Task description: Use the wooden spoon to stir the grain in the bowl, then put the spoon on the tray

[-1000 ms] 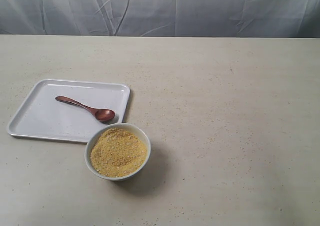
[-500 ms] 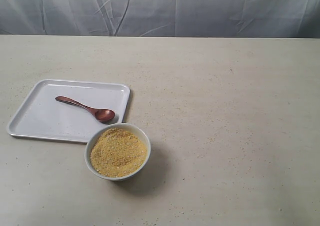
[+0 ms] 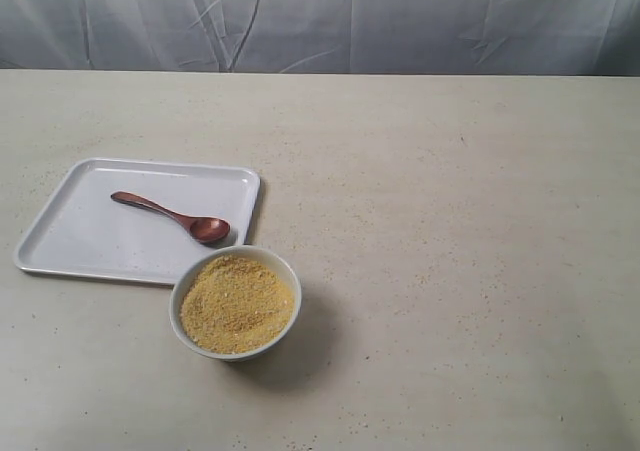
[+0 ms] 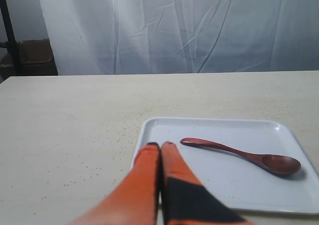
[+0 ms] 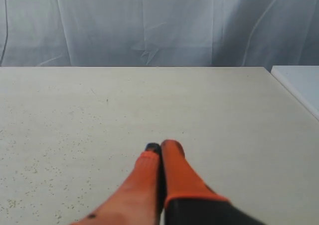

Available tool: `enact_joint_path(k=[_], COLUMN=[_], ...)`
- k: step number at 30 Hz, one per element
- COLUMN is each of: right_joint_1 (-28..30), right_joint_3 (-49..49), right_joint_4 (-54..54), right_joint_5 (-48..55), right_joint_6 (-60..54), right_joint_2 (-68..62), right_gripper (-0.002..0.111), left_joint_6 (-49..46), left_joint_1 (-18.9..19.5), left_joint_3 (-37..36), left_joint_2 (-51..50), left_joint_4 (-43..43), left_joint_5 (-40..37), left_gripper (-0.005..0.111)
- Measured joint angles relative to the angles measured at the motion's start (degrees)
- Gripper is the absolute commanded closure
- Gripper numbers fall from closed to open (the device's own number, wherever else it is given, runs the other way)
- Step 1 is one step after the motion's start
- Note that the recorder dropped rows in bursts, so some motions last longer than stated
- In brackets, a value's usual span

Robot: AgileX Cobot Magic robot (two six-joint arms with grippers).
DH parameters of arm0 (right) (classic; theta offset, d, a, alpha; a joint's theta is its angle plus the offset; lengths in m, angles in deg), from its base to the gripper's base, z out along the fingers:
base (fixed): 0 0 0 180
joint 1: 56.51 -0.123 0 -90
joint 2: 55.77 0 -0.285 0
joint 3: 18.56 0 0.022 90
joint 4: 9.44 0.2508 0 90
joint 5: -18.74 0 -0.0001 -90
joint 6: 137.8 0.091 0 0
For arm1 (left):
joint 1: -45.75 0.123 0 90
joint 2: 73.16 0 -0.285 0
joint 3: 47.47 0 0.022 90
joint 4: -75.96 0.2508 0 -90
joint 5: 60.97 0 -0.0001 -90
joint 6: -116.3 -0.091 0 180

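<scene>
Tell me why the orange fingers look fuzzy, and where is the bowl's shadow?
Left wrist view: the left gripper sits close to the lens, so it blurs, while the spoon looks sharper. Right wrist view: the right gripper blurs too. Exterior view: the bowl throws a soft shadow rightward on the table.

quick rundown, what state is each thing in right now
spoon: lying on the tray, not held
tray: flat on the table, holds only the spoon
bowl: upright, full
grain: heaped in the bowl
left gripper: shut, empty
right gripper: shut, empty
</scene>
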Motion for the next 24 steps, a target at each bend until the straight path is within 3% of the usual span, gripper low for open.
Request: enact_joint_path(k=[14, 24], right_joint_1=[0.0, 0.0], right_joint_3=[-5.6, -8.2], right_joint_4=[-0.2, 8.9], right_joint_5=[-2.1, -3.7], right_joint_6=[0.0, 0.0], right_joint_2=[0.0, 0.0], right_gripper=[0.108, 0.108], left_joint_6=[0.0, 0.0], left_joint_1=[0.0, 0.0], left_joint_3=[0.0, 0.0], left_joint_2=[0.0, 0.0], left_joint_4=[0.0, 0.0], left_joint_5=[0.0, 0.0], left_gripper=[0.107, 0.107])
